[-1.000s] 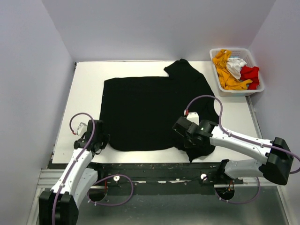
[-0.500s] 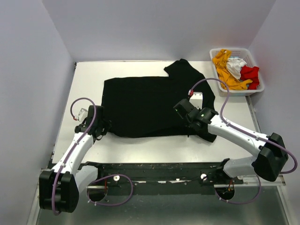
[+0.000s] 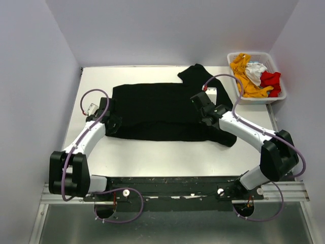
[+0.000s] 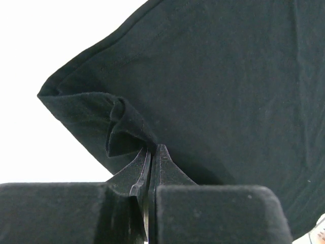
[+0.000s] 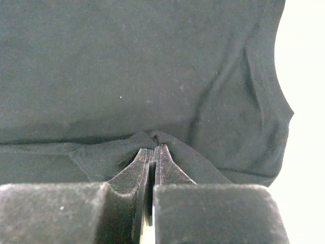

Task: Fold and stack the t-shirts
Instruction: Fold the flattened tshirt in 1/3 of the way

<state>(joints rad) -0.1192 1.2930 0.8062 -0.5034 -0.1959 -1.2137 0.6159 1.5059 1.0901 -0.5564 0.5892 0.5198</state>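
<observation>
A large black t-shirt [image 3: 162,109] lies across the white table [image 3: 152,155], its near hem lifted back over the body. My left gripper [image 3: 112,122] is shut on the hem's left corner; in the left wrist view that pinched fold [image 4: 127,129] bunches just above my left gripper [image 4: 153,148]. My right gripper [image 3: 202,104] is shut on the hem's right side, and the right wrist view shows a cloth ridge [image 5: 152,138] pressed between the tips of my right gripper [image 5: 154,148]. Orange-yellow [image 3: 244,76], white [image 3: 255,71] and red [image 3: 270,80] t-shirts lie crumpled in the basket.
The white slatted basket [image 3: 256,99] stands at the table's far right corner. A sleeve of the black shirt [image 3: 195,72] points toward the back wall. Grey walls close in both sides, and the metal rail [image 3: 177,190] runs along the near edge.
Both arms have carried the near hem away from me toward the back, folding the black shirt's lower part over its upper part. The cloth now covers far less of the near table.
</observation>
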